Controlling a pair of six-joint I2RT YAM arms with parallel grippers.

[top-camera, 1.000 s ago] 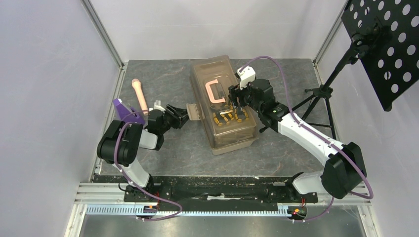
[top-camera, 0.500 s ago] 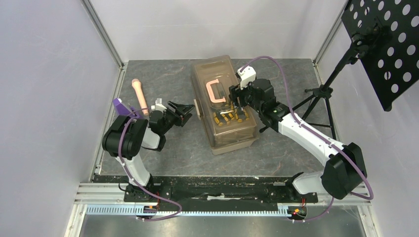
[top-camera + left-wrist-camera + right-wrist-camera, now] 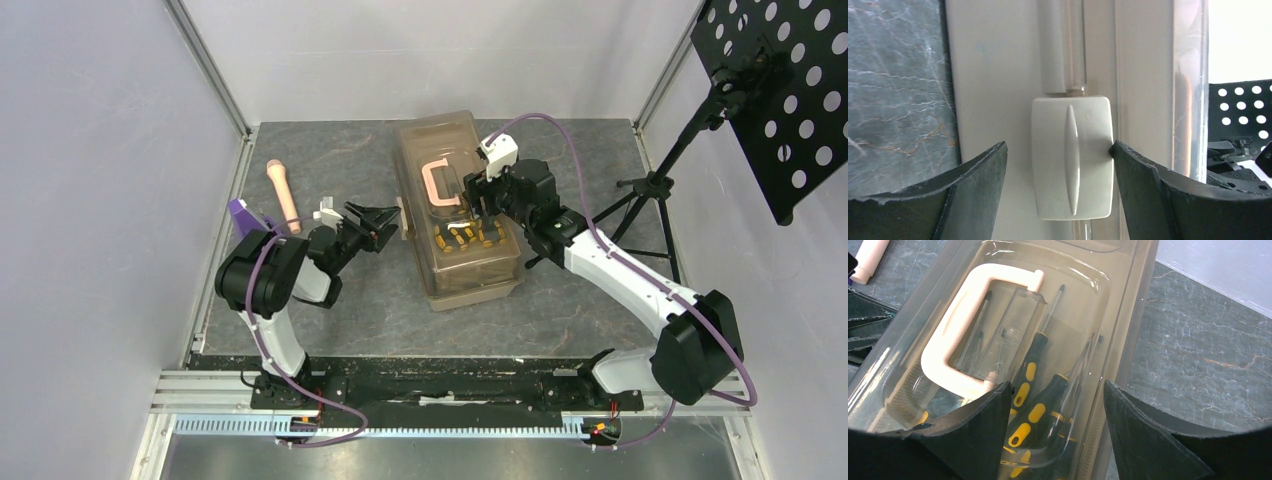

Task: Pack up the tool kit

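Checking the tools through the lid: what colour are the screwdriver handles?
The screwdriver handles are black with yellow-orange patches, best seen in the right wrist view.

The toolbox (image 3: 475, 285) is a long tan box of half-clear plastic. It stands on the table (image 3: 330, 150), about midway between the left and right edges. One short end is near the far edge, and the box is a little turned. Its lid is down. The pinkish handle (image 3: 437, 186) lies flat in a hollow of the lid. Through the lid several screwdrivers (image 3: 1030, 371) show, with black and yellow-orange grips, close together, tips toward the far edge. A cream latch (image 3: 1071, 157) lies flat against the left long wall.
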